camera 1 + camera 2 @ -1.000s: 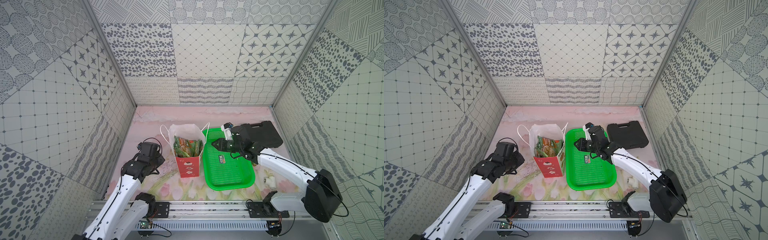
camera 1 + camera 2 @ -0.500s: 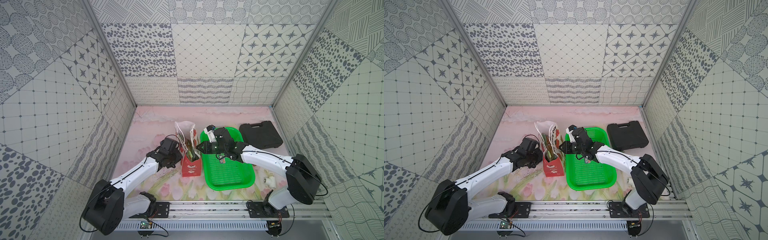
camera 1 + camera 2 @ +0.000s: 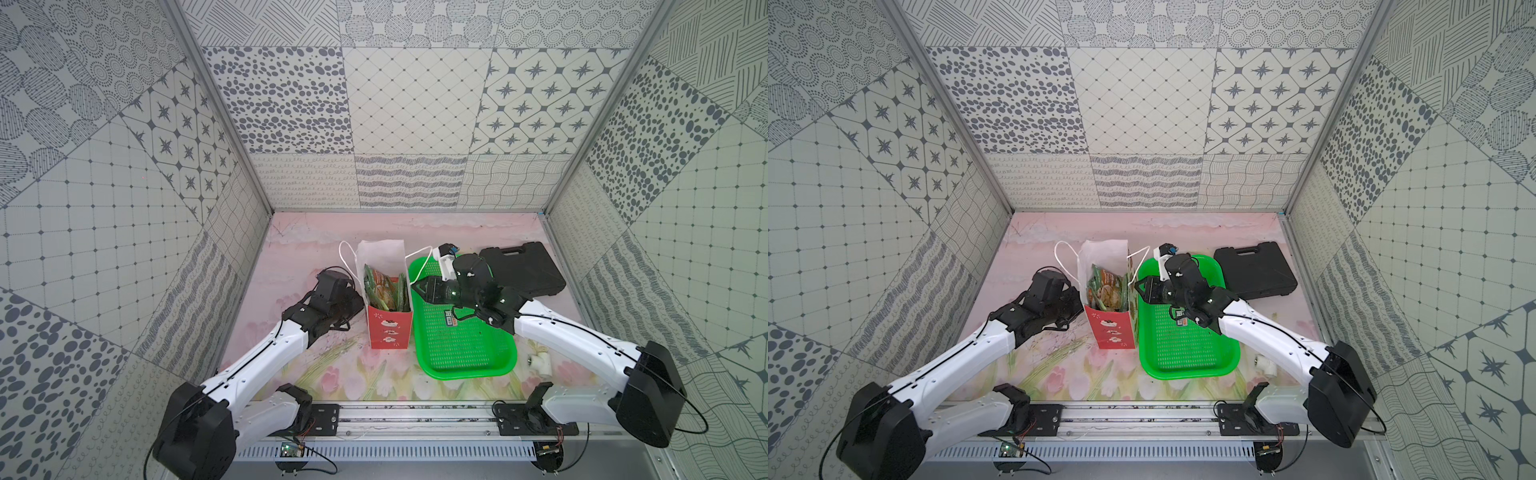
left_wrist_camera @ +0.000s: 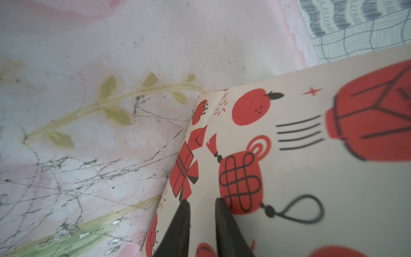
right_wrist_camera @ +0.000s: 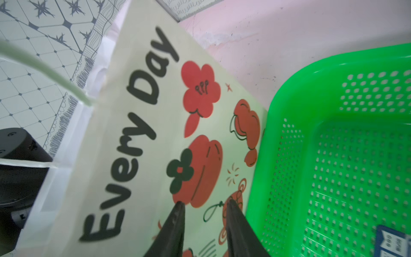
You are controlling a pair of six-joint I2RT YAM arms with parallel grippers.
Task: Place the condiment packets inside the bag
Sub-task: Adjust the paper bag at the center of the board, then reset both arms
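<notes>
Bag (image 3: pixel 390 328) upright, touching green basket (image 3: pixel 469 374). Packets (image 3: pixel 382 286) stand inside bag, tops showing. Left gripper (image 4: pixel 201 203) at bag's side, jaws narrowly apart, empty. Right gripper (image 5: pixel 204 203) at opposite side, jaws narrowly apart, empty.

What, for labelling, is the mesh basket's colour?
Bright green basket, clearest in a top view.

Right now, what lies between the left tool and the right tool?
The bag, upright with condiment packets inside, stands between the left tool and the right tool, as both top views show.
</notes>
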